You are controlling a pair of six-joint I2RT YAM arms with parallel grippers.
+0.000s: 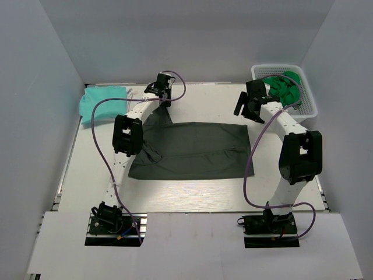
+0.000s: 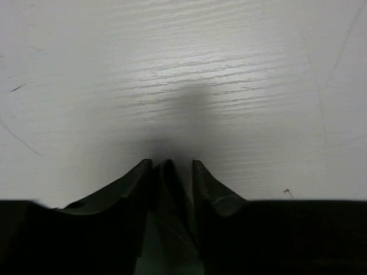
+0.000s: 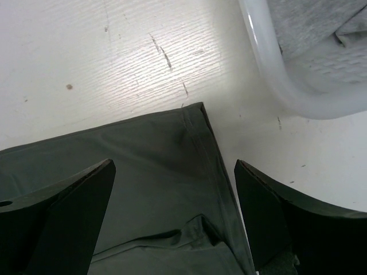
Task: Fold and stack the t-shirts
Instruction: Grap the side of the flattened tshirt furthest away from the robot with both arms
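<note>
1. The white tabletop is holding everything, and the two arms are reaching out over it from the near edge.
2. The dark grey-green shirt is lying spread out flat in the middle of the tabletop. It is the biggest cloth here. One part at its far left is reaching out into a thin point.
3. The white basket is sitting at the far right corner of the tabletop. It is near the dark grey-green shirt but not touching it.
4. The mint-teal shirt is lying folded at the far left side, apart from the dark grey-green shirt.
5. The bright green shirt is sitting all bunched up inside the basket.
6. Some pale grey cloth is lying in the basket too, right against its wall.
7. The left fingers are closing around a strip of the dark grey-green shirt between them. They are down by a bare bit of tabletop at the far side.
8. The right fingers are standing wide apart and holding nothing. They are hanging over the far right corner of the dark grey-green shirt, and that corner is showing between them.
</note>
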